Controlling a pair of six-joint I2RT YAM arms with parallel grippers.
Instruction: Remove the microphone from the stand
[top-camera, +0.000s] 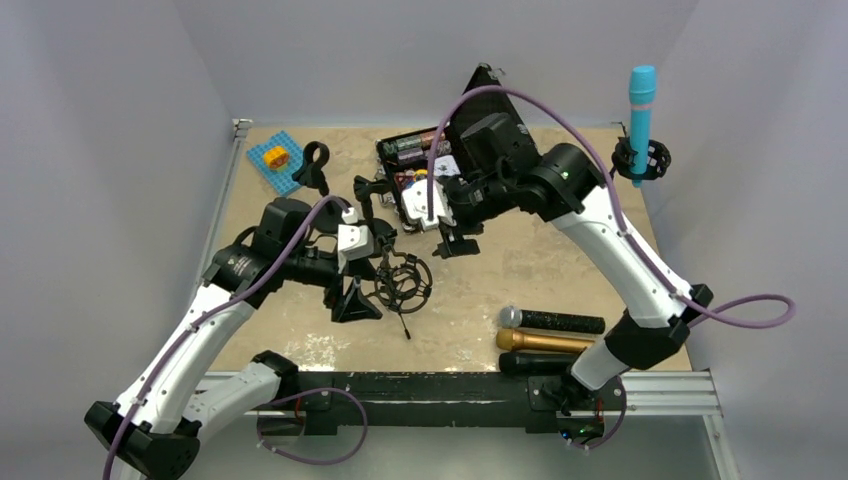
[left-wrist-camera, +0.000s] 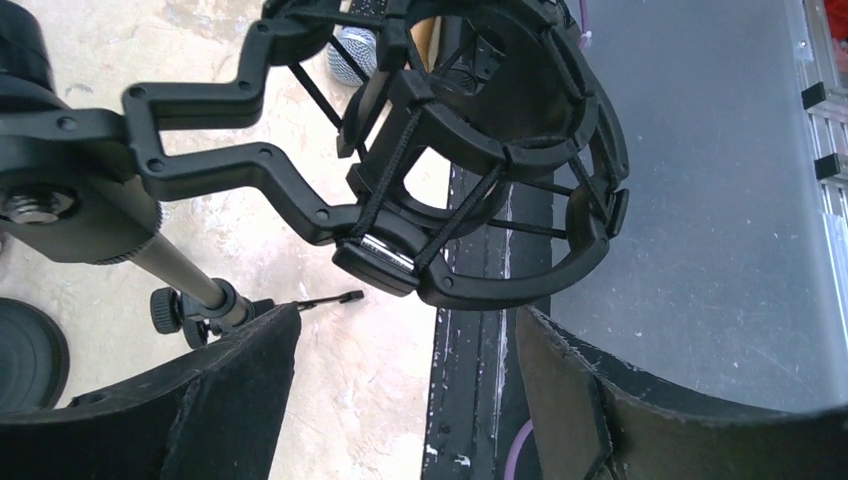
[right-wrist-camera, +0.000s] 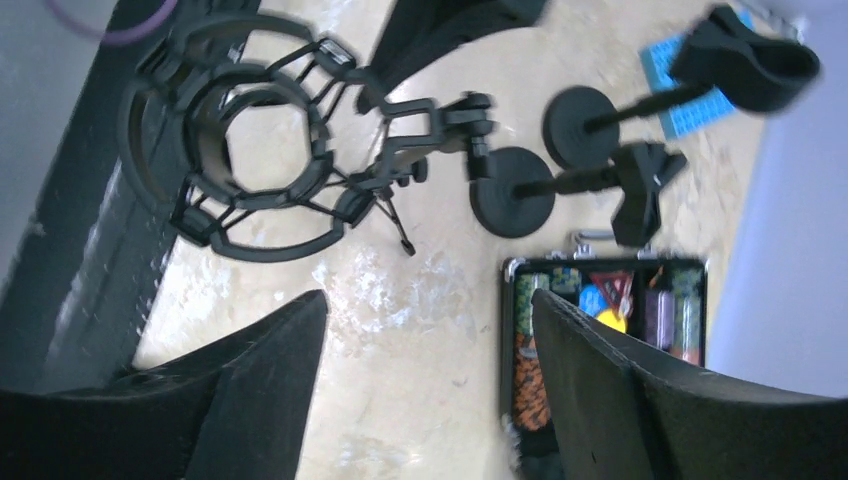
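Observation:
A blue microphone (top-camera: 641, 100) stands upright in a black shock-mount stand (top-camera: 641, 160) at the far right edge, with neither gripper near it. My left gripper (top-camera: 385, 262) (left-wrist-camera: 408, 320) is open, its fingertips just short of an empty black shock mount (top-camera: 403, 283) (left-wrist-camera: 480, 150) on a small tripod in the middle of the table. My right gripper (top-camera: 440, 222) (right-wrist-camera: 430, 300) hangs open above bare tabletop beside the case, nothing between its fingers. The same empty shock mount (right-wrist-camera: 250, 180) shows ahead of it.
Three microphones lie side by side at the front right: black (top-camera: 555, 321), gold (top-camera: 545, 341), black (top-camera: 535, 362). An open black case (top-camera: 415, 155) (right-wrist-camera: 600, 330), two clip stands (top-camera: 315, 165) (top-camera: 370, 190) and a blue plate with an orange brick (top-camera: 275, 160) sit at the back.

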